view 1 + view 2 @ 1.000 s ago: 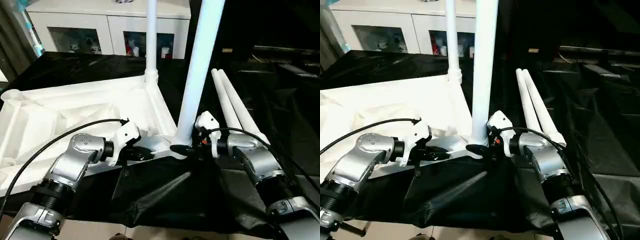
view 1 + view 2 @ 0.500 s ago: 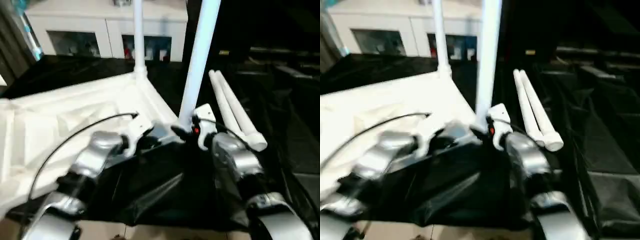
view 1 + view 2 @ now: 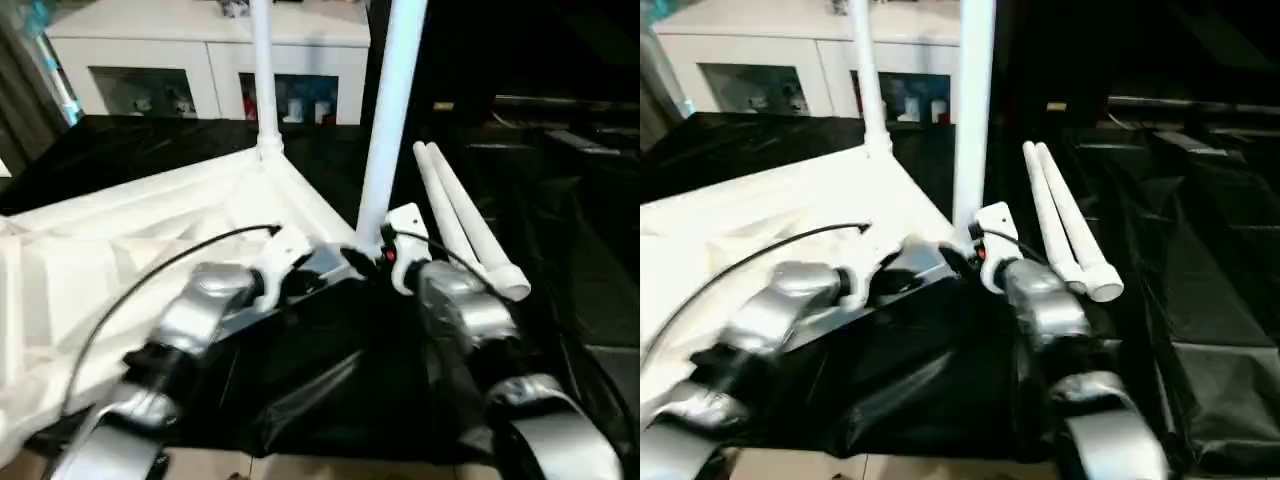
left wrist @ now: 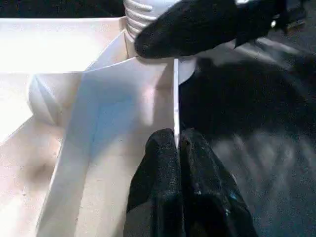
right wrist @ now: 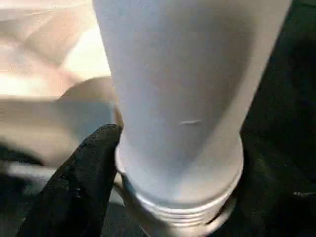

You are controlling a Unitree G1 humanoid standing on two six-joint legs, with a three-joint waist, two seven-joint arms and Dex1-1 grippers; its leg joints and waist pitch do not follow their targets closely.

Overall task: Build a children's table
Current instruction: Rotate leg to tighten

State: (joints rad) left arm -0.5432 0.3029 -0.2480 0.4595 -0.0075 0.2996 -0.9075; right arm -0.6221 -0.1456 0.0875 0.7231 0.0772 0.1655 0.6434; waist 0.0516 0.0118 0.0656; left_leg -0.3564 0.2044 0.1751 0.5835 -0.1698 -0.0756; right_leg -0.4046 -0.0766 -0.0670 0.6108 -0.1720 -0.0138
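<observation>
The children's table lies upside down, its white top (image 3: 120,250) spread across the left on black cloth. One white leg (image 3: 262,70) stands upright in the far corner socket. A second leg (image 3: 392,110) stands in the near corner socket. My right gripper (image 3: 362,262) is closed around that near leg's threaded base (image 5: 180,197), with a black finger (image 5: 84,182) against its collar. My left gripper (image 4: 177,140) is shut on the top's thin rim (image 4: 175,98), just beside that corner. Two loose legs (image 3: 465,230) lie side by side to the right.
A black cloth (image 3: 330,380) covers the work surface and hangs in folds at the front edge. A white cabinet (image 3: 200,60) with glass-fronted compartments stands behind the table top. Dark clutter sits at the far right.
The table top has shifted and turned because my grippers moved it. Both grippers stay at the same corner, the left on the rim and the right at the near leg's base.
</observation>
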